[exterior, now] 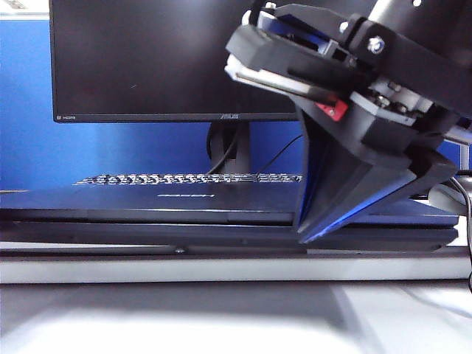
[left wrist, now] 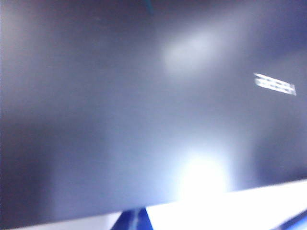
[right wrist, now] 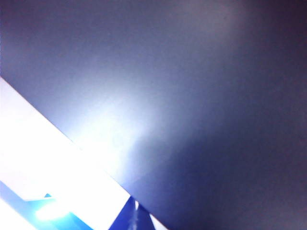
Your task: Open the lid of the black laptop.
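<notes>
The right gripper (exterior: 313,230) is seen lowered onto the front edge of the lid (exterior: 147,199); its fingers are shut. Under it, the black laptop (exterior: 221,237) lies nearly closed. Only the fingertips of the left gripper are seen; behind stands a monitor (exterior: 147,59).

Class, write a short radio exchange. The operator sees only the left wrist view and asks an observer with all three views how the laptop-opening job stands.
Operator: My view is filled by the dark lid with its pale logo. Only the fingertips of the left gripper show. Is the lid raised?
Observer: No. The exterior view shows it lying flat on the black laptop, shut.
Operator: Where is the other arm?
Observer: The right gripper points down at the laptop's front edge, right of the middle.
</notes>
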Controlling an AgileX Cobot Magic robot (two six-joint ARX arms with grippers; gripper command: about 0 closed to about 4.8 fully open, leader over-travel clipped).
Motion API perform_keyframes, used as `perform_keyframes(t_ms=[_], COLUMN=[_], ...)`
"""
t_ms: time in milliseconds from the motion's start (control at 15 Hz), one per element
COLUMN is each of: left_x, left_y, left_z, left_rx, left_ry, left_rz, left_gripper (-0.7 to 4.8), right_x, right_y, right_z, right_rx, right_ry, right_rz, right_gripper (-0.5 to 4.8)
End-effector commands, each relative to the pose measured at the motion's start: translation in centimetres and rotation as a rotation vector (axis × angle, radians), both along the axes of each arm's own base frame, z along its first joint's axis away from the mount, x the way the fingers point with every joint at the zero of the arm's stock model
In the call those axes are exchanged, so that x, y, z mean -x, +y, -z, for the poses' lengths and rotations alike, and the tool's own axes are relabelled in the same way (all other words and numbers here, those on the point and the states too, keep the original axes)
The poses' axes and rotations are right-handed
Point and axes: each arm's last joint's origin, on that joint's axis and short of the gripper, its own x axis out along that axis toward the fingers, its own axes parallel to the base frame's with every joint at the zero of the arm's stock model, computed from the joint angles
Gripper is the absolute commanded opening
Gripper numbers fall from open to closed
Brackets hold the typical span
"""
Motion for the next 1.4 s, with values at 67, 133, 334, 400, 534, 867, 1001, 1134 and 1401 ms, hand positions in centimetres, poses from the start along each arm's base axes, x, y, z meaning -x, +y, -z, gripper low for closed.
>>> perform_keyframes(t_ms=[67,133,334,400,534,867,1001,1134,1401], left_x=[-0.2,-0.19,0.02,0.14,0.27,0.24,0.23,0.15,0.06], left_y=[-0.26,-0.25,-0.01,0.13,0.34,0.34,0.34,0.28,0.28], left_z=[-0.65,-0.65,-0.77,-0.71,-0.6,-0.65,-0.66,-0.83,-0.97], left_rx=[0.051,0.051,0.038,0.027,0.005,0.005,-0.001,0.009,0.003], left_ry=[-0.046,-0.047,-0.07,-0.068,-0.069,-0.076,-0.083,-0.101,-0.126], left_rz=[0.029,0.029,0.018,0.005,-0.019,-0.022,-0.021,-0.02,-0.031], left_gripper=[-0.05,-0.05,-0.05,-0.05,-0.05,-0.05,-0.05,-0.05,-0.05], right_x=[-0.26,-0.26,-0.25,-0.26,-0.26,-0.24,-0.25,-0.32,-0.71], right_y=[0.04,0.04,0.03,0.04,0.04,0.01,0.01,0.03,0.05], right_z=[-0.25,-0.25,-0.24,-0.26,-0.25,-0.21,-0.22,-0.29,-0.45], right_rx=[-0.003,-0.003,-0.003,-0.003,-0.004,0.001,0.001,-0.001,-0.021], right_ry=[-0.041,-0.041,-0.04,-0.041,-0.041,-0.039,-0.04,-0.057,-0.073], right_rz=[0.029,0.029,0.029,0.029,0.029,0.029,0.03,0.042,0.063], right_gripper=[-0.05,-0.05,-0.04,-0.05,-0.05,-0.05,-0.04,-0.04,-0.05])
